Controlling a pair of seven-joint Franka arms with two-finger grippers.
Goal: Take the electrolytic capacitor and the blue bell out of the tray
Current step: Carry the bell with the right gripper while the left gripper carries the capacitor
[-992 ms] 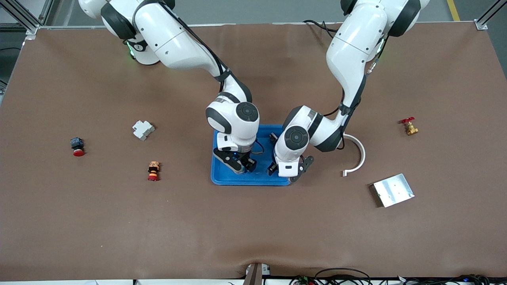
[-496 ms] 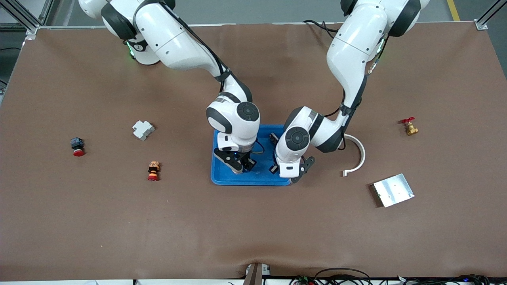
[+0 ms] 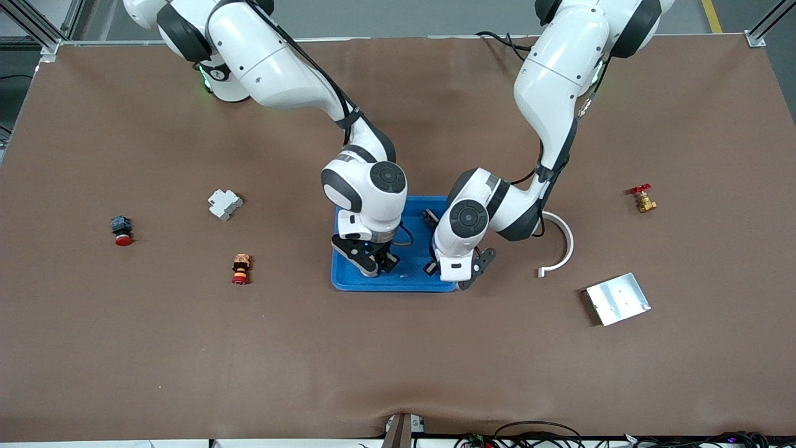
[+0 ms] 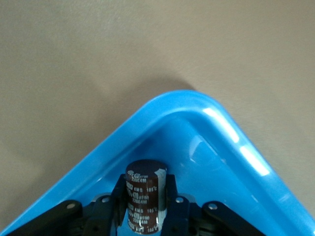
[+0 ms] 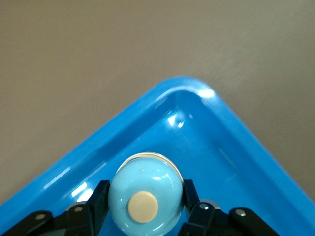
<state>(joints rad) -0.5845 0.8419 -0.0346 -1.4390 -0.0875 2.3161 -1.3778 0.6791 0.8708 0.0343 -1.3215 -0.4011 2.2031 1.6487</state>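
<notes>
With both grips made, each arm has only to lift its part clear of the tray.

While the left gripper has its fingers closed on the electrolytic capacitor, upright between them near one tray corner, and the right gripper has its fingers clamped on either side of the blue bell near another corner, a good lift likely goes straight up until each part tops the raised rim, only then outward toward bare table (the two wrists sit close together over the tray, so the arms should part as they rise). White print runs down the capacitor's dark sleeve; it appears to include "KMS" and "105°C", the rest too blurred to read. The bell shows no writing.
</notes>
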